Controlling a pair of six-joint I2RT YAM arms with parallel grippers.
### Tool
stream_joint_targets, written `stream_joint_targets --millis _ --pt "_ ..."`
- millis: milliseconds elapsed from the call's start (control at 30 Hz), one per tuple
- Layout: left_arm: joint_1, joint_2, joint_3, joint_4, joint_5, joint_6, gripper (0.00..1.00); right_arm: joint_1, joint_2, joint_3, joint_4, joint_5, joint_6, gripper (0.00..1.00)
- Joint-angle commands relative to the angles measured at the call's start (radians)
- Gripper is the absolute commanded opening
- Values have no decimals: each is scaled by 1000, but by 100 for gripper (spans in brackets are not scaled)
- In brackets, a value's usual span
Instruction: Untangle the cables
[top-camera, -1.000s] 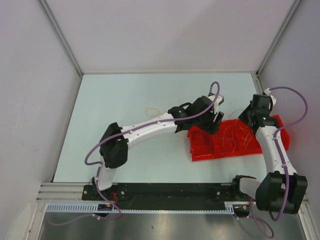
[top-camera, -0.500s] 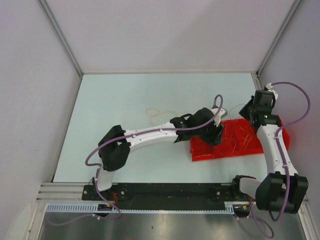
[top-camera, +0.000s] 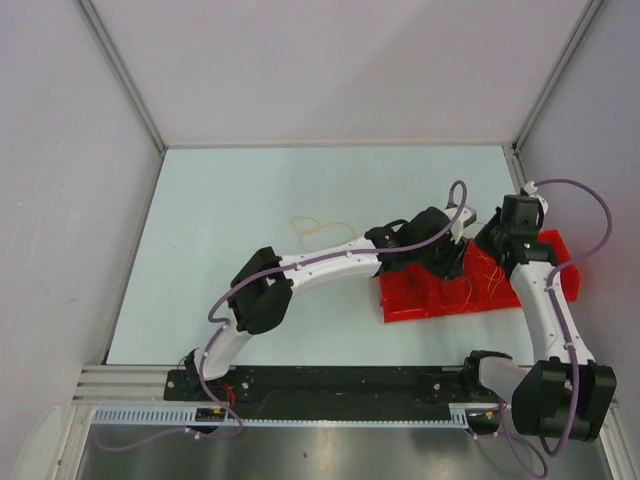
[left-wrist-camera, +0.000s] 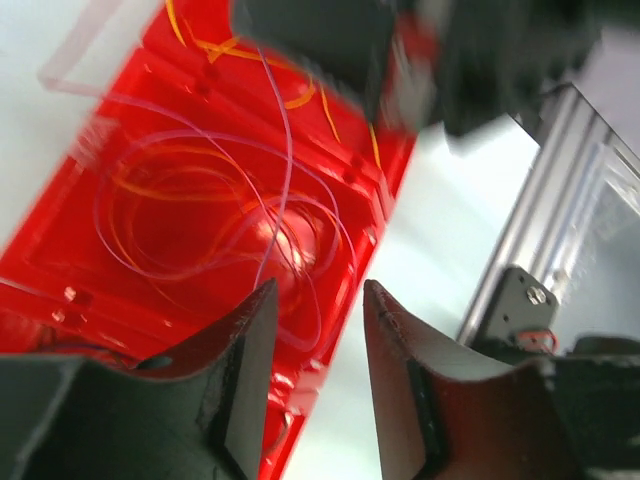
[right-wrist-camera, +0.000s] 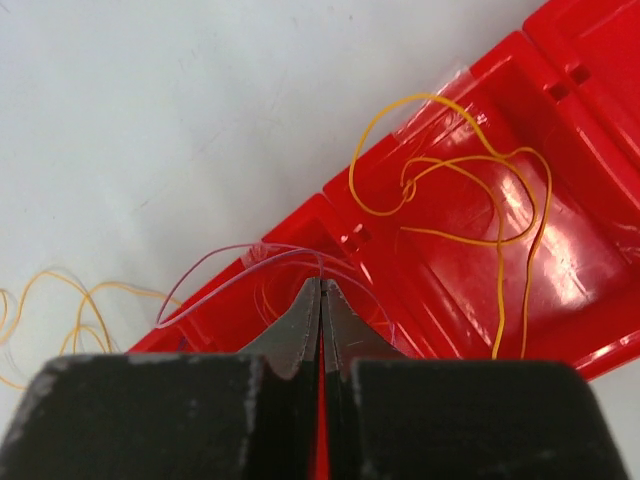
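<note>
The cables lie mostly in a red tray (top-camera: 420, 300). My right gripper (right-wrist-camera: 320, 282) is shut on a thin purple cable (right-wrist-camera: 230, 262), holding it at the tray's far edge. Orange cable (right-wrist-camera: 470, 190) loops in the compartment beside it. In the left wrist view more rings of the purple cable (left-wrist-camera: 200, 205) coil on the tray floor, and one strand rises towards the blurred right gripper (left-wrist-camera: 400, 50). My left gripper (left-wrist-camera: 318, 295) hovers low over the tray's edge, jaws apart, the strand ending by its left fingertip (left-wrist-camera: 262, 300). From above, the left gripper (top-camera: 452, 262) and right gripper (top-camera: 488, 240) are close together.
A loose yellow cable (top-camera: 320, 231) (right-wrist-camera: 70, 310) lies on the pale table left of the tray. The tray (right-wrist-camera: 590, 90) sits near the right wall. An aluminium rail and bracket (left-wrist-camera: 525, 300) stand just beyond the tray's edge. White walls enclose the table.
My left arm reached further right over the tray and its jaws narrowed. The right gripper shifted slightly while staying shut. The yellow loop on the table came out from under the left arm.
</note>
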Motion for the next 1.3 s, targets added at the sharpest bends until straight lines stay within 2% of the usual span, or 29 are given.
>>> stream_joint_targets --millis 0,100,367,467,500,600,900,1000,1033,1133,1267 --pt "11 56 111 -71 -66 39 38 31 -51 -20 -31 -34 33 0" --pt "23 65 128 -88 -99 53 31 69 -48 -45 -58 -51 62 0" --pt "59 44 81 -96 -109 55 31 88 19 -117 -71 -33 115 0" --pt "63 27 66 -94 -107 59 42 81 61 -130 -80 -36 126 0" --pt "65 26 64 -94 -106 59 50 80 70 -135 -85 -33 135 0" --pt "71 19 69 -94 -103 56 58 80 104 -137 -94 -18 149 0" --pt "88 -14 110 -124 -90 49 62 49 62 -127 -72 -77 126 0" --pt "95 -42 110 -130 -90 44 62 38 52 -94 -86 -119 105 13" --pt "95 -49 110 -134 -92 41 62 38 50 -85 -98 -127 99 25" --pt "109 -82 105 -150 -95 30 63 34 24 -62 -118 -147 83 42" --pt "137 -138 67 -170 -121 20 64 32 -27 -39 -141 -154 85 47"
